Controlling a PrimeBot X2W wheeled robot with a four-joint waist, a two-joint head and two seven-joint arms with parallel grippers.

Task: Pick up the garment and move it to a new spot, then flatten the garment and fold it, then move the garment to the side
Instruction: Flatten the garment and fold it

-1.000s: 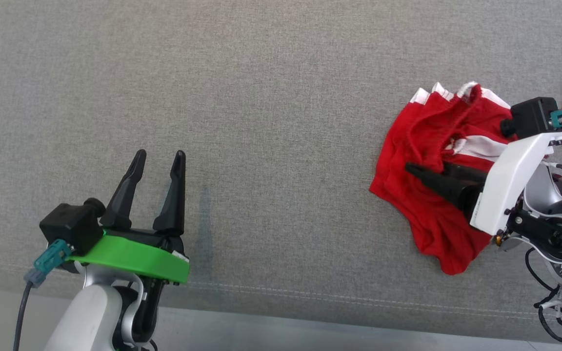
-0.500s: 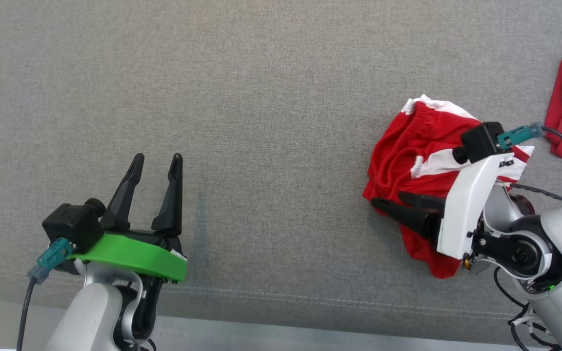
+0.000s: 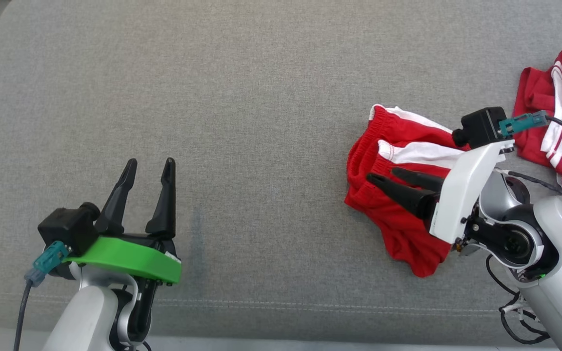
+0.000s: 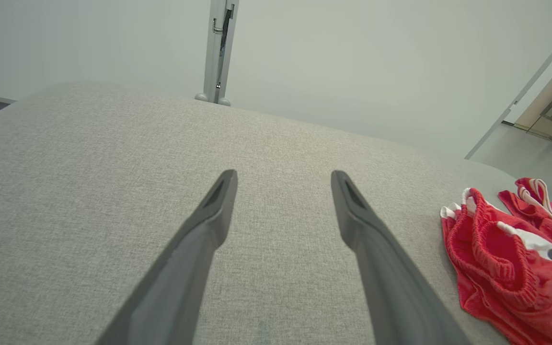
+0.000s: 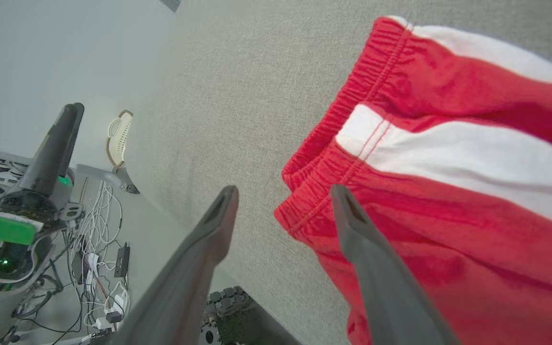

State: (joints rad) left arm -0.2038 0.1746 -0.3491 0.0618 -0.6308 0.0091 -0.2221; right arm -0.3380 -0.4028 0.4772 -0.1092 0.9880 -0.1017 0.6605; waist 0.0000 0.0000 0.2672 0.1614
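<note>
Nearest us, at the lower left, the left end effector (image 3: 150, 161) hovers over bare grey fabric, its two dark fingers spread wide with nothing between them. Its own wrist camera agrees: the left end effector (image 4: 283, 175) points across open cloth, fingers well apart. The grey fabric-topped counter (image 3: 261, 97) runs wide from the front seam to the far edge.

Over on the lower right, the right end effector (image 3: 382, 173) reaches leftward above the garment (image 3: 398, 229), fingers parted and clamping nothing. In its wrist view, the right end effector (image 5: 283, 189) straddles the corner of the elastic waistband. One finger sits over red cloth and the other over grey counter. Whether the tips touch the fabric, I cannot tell.

The garment (image 5: 448, 215) is a pair of red shorts with white side stripes. It lies crumpled on the right part of the counter, waistband towards the middle. From the left wrist it shows as a rumpled red heap (image 4: 487, 249) off to the side.

Farther back at the right edge lies a second red-and-white garment (image 3: 534, 97), just beside the shorts.
</note>
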